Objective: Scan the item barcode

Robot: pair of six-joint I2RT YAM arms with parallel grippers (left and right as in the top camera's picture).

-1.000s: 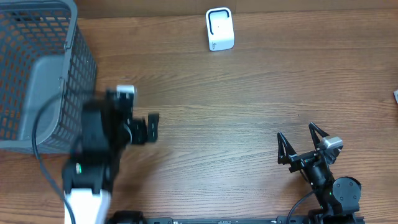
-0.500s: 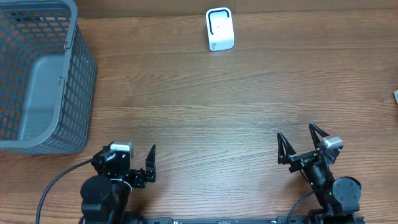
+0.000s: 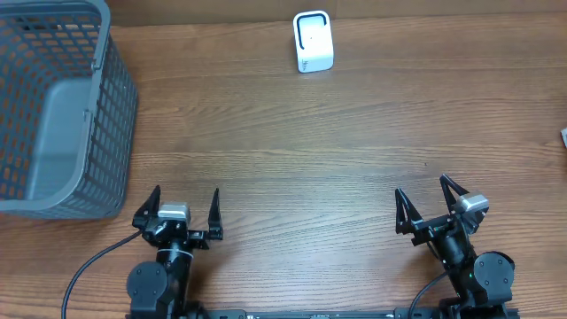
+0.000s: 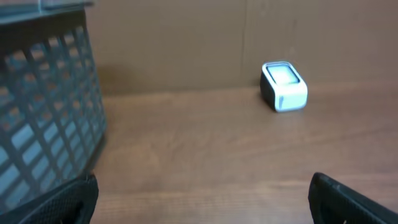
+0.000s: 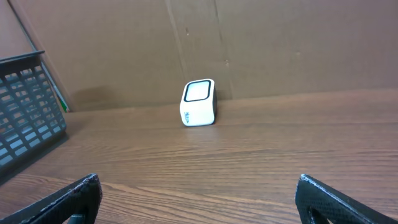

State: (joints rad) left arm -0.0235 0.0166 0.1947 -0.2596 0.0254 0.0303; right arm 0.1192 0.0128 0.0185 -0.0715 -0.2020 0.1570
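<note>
Tabletop brown woodgrain, bearing scanner, grey basket; cardboard wall behind.

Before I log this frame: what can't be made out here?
Item with barcode: in no view.
Thing at the right edge, overhead: cut off by the frame, unidentifiable.
Basket interior: partly cropped by overhead's left edge; mesh wall hides it in left wrist.
Scanner lettering: too small in right wrist, blurred in left wrist.
</note>
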